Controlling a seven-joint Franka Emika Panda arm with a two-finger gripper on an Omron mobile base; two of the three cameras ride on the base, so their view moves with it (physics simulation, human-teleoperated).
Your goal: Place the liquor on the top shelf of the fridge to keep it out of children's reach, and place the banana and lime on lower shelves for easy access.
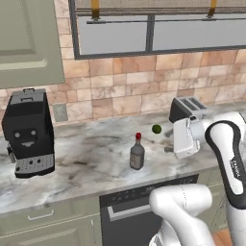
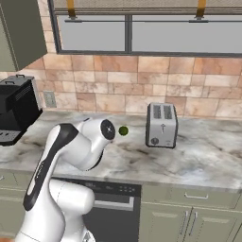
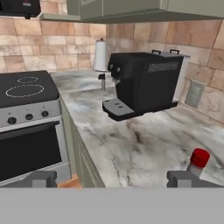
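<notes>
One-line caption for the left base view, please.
Liquor upright on the marble counter, lime behind it near the toaster, coffee machine at left.

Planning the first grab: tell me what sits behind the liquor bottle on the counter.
Behind the liquor lies bare marble counter, then the lime near the tiled wall, with the toaster further right. The arm covers the counter beyond the toaster, so anything there is hidden.

Marble worktop (image 1: pixel 91 158): grey-veined, running along a tan tiled wall. Black coffee machine (image 1: pixel 29 132): upright at the worktop's left end, near a wall socket (image 1: pixel 60 113). Silver two-slot toaster (image 2: pixel 161 125): against the wall. Paper towel roll (image 3: pixel 100 55): upright in the corner. Stove (image 3: pixel 26 118): black cooktop, knobs, oven door. Dishwasher (image 2: pixel 118 208): beneath the worktop.
</notes>
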